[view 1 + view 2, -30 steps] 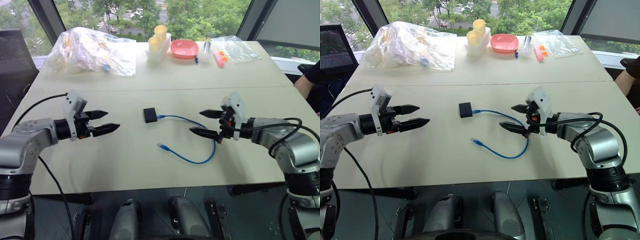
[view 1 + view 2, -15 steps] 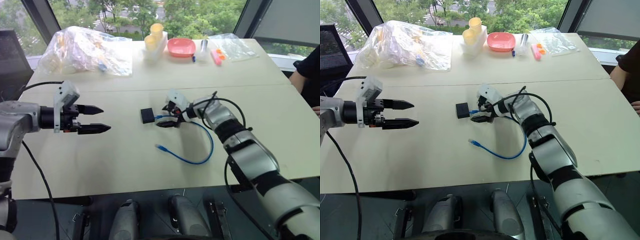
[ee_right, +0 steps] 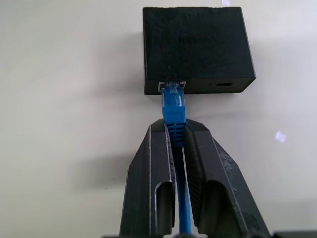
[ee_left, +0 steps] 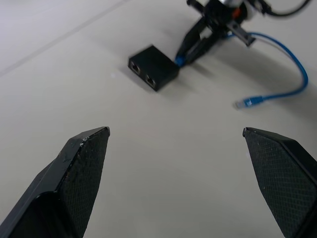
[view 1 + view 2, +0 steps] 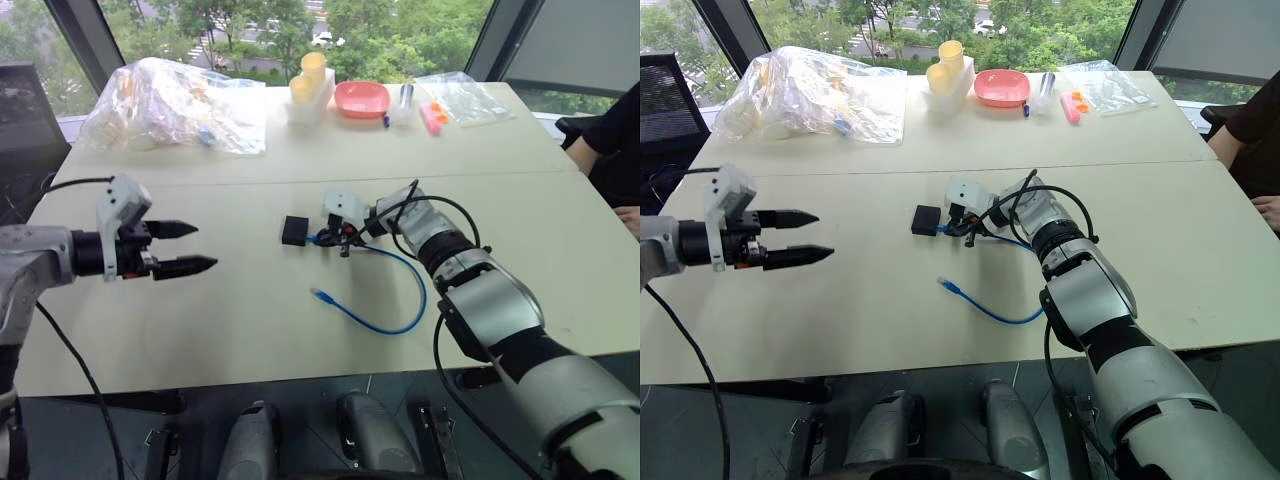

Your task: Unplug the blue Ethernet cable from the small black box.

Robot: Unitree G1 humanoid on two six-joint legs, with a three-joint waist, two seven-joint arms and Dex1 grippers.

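Right gripper (image 3: 177, 134) now clamps blue Ethernet cable (image 3: 174, 106) (plugged), left gripper (image 4: 176, 144) wide.

Bare table (image 5: 240, 310) lies between the left gripper (image 5: 190, 249), its fingers spread wide, and the small black box (image 5: 295, 230), so that side of the box is open to approach. On the box's other side, the right gripper (image 3: 178, 130) pinches the blue Ethernet cable (image 5: 400, 318) just behind the plug, blocking that flank. The cable's loose loop crosses the table nearer the robot. Bags (image 5: 175, 105), cups (image 5: 312, 78) and a pink bowl (image 5: 363, 98) crowd the far edge.
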